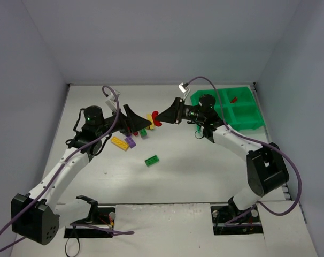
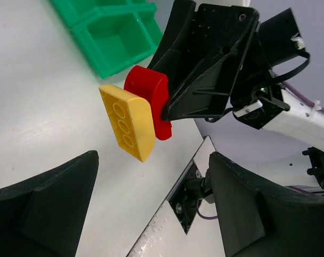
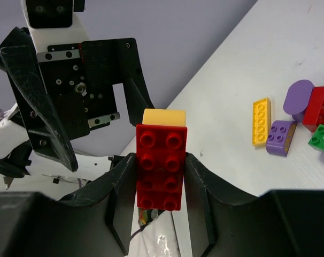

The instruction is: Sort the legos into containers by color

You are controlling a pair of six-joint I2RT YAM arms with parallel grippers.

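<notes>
My right gripper (image 1: 161,114) is shut on a red lego (image 3: 161,166) and holds it above the table. A yellow lego (image 3: 163,116) sits against the red one's far side. In the left wrist view the yellow lego (image 2: 126,122) and the red lego (image 2: 149,97) hang in front of my left gripper (image 2: 154,160), which is open and empty. In the top view the left gripper (image 1: 139,121) faces the right one, close to the yellow lego (image 1: 150,119). The green tray (image 1: 246,119) stands at the back right with a red piece (image 1: 234,99) in one far compartment.
Loose legos lie on the table below the left gripper: a yellow flat one (image 1: 119,143), a purple one (image 1: 130,141), a small green one (image 1: 144,134) and a green one (image 1: 152,160) further forward. The right wrist view shows this pile too, with a red one (image 3: 319,107).
</notes>
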